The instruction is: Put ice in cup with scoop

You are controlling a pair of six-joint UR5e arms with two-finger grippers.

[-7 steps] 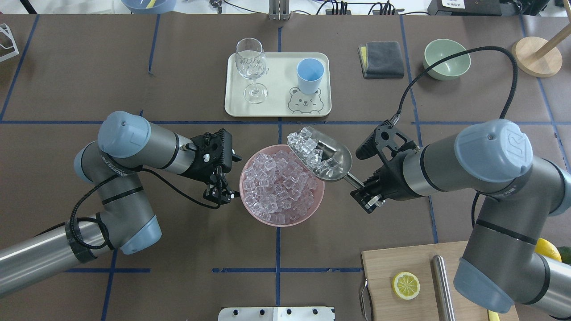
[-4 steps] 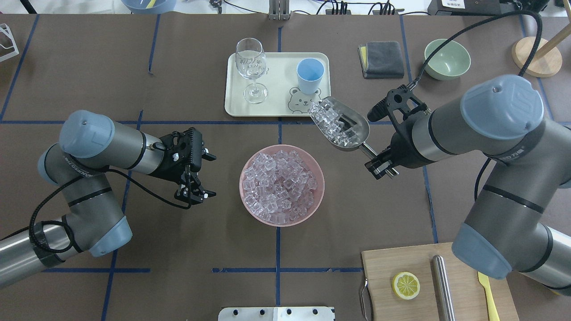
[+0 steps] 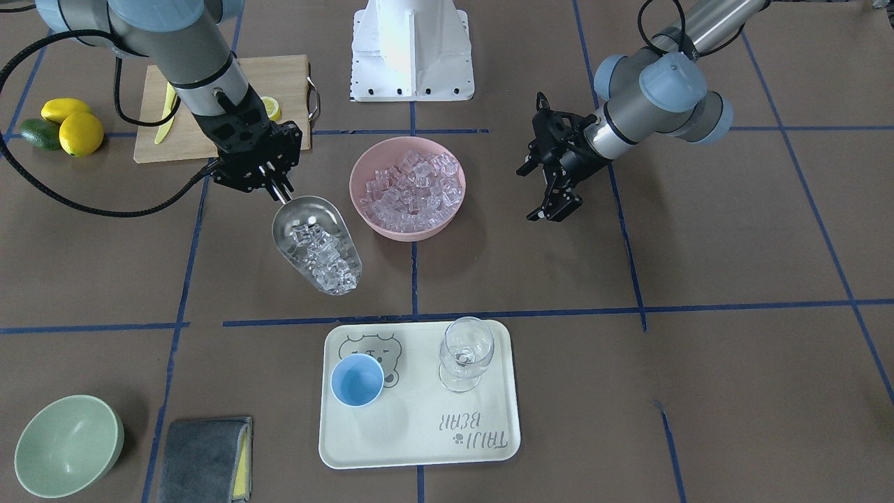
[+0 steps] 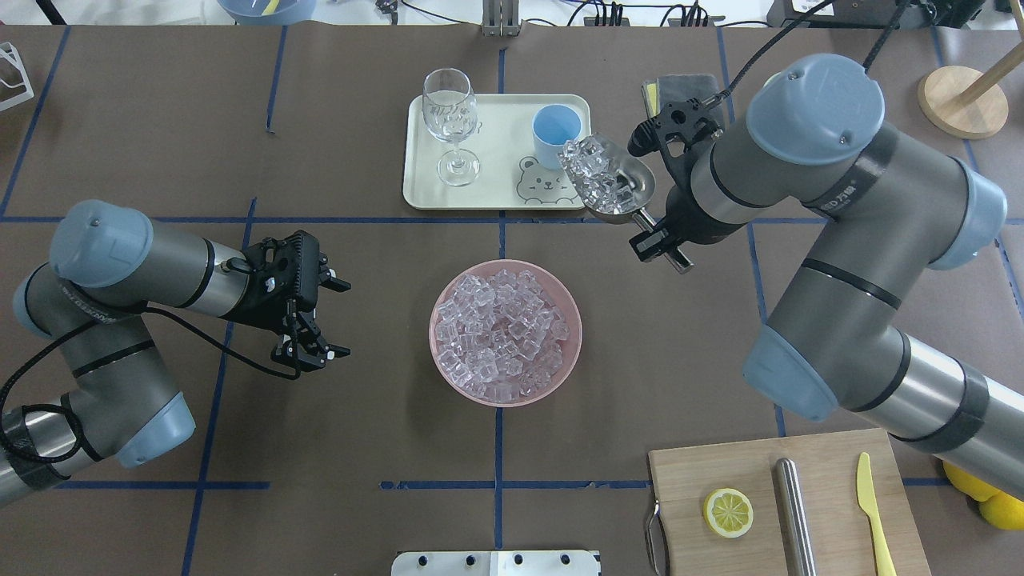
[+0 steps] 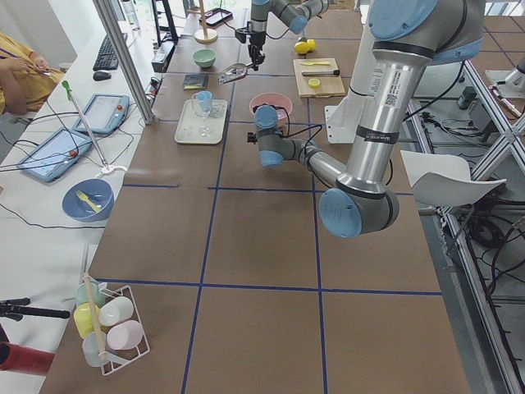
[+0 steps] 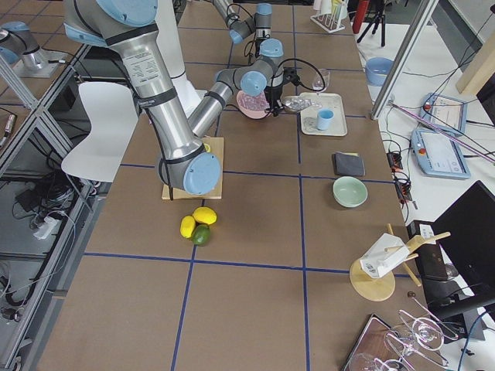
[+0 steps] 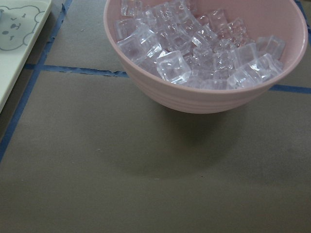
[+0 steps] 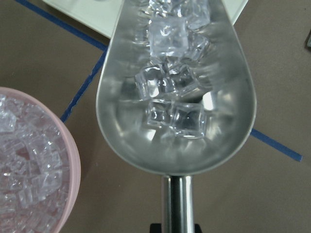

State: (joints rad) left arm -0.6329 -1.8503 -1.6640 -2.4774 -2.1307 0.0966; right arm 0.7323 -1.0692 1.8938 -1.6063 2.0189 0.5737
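The steel scoop [image 4: 620, 186] holds several pieces of ice [image 4: 590, 166] and hangs in the air over the tray's right edge. Its mouth is just right of the light-blue cup [image 4: 557, 133]. My right gripper [image 4: 659, 242] is shut on the scoop's rod handle. The right wrist view shows the ice [image 8: 167, 80] lying in the scoop's trough [image 8: 228, 131]. From the front, the scoop [image 3: 293, 230] is seen short of the cup [image 3: 357, 379]. My left gripper [image 4: 339, 318] is open and empty, left of the pink bowl [image 4: 434, 328] full of ice [image 4: 504, 328].
The cup and a clear wine glass [image 4: 449, 108] stand on a cream tray [image 4: 424, 188]. A cutting board [image 4: 688, 476] with a lemon slice [image 4: 728, 512], a steel cylinder [image 4: 794, 516] and a yellow knife [image 4: 872, 512] lies at front right. A green bowl [image 3: 66, 443] and a grey cloth [image 3: 202, 457] lie beyond.
My right arm has carried the loaded scoop from over the pink bowl back to the tray's right edge beside the cup. My left arm has drawn back leftward from the bowl.
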